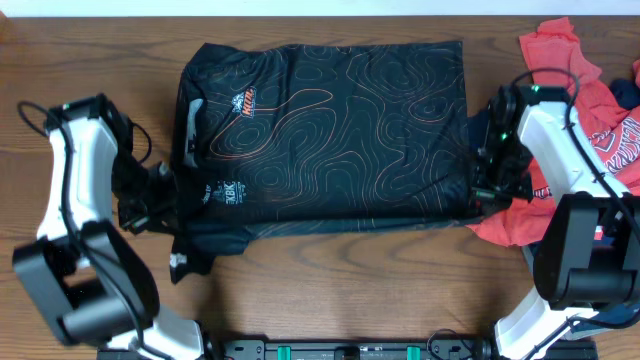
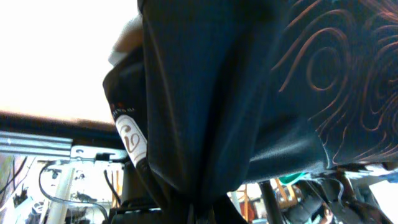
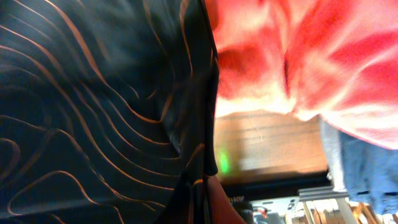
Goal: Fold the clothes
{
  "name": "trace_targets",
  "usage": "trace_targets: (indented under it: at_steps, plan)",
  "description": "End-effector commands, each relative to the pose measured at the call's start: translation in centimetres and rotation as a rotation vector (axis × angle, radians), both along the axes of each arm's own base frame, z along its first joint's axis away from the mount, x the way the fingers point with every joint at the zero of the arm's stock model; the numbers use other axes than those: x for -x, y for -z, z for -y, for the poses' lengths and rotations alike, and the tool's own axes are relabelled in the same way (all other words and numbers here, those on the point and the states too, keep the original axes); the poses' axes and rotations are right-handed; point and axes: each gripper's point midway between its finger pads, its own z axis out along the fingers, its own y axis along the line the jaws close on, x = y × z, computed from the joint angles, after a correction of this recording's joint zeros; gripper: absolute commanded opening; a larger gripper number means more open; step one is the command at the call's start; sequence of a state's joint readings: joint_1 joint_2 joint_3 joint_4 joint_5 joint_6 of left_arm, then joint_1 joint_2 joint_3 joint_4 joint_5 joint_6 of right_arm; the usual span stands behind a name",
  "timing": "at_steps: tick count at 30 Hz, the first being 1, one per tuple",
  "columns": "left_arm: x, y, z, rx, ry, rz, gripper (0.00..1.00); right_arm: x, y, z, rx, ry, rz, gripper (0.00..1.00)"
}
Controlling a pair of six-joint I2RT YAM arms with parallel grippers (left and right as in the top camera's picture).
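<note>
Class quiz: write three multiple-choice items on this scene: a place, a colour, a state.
1. The red tee lies: A) at the robot's right; B) at its left; C) between the two arms.
2. The black jersey has wavy lines that are: A) green; B) orange; C) blue.
3. The left gripper and right gripper are: A) wide open, holding nothing; B) holding the tee; C) shut on the jersey's side edges.
Answers: A, heaped beside the right gripper; B, orange contours on black; C, black fabric bunches into each gripper.
</note>
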State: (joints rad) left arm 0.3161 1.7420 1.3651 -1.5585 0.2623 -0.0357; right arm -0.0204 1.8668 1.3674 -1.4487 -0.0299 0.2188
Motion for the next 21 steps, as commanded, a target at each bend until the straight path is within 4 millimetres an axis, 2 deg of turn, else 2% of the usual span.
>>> trace_targets:
  at_steps: [1, 5, 10, 14, 21]
  plan:
    - [1.6, -1.0, -0.6, -0.077, -0.021, 0.032, 0.06, 0.8, -1.0, 0.4, 0.007, 0.010, 0.043, 0.01]
    - [2.2, -2.4, -0.4, -0.107, -0.033, 0.104, 0.06, 1.1, -2.3, 0.6, 0.022, 0.019, 0.098, 0.01]
    - [2.3, -3.6, -0.4, -0.132, -0.036, 0.186, 0.06, 0.1, -3.3, 0.6, 0.026, 0.019, 0.192, 0.01]
    - [-0.5, -3.2, -0.5, -0.127, -0.057, 0.299, 0.06, -2.6, -2.6, 0.7, 0.028, 0.019, 0.294, 0.01]
    - [-7.6, -1.6, -0.4, -0.041, -0.087, 0.508, 0.06, -9.9, -1.8, -0.1, -0.028, 0.023, 0.553, 0.01]
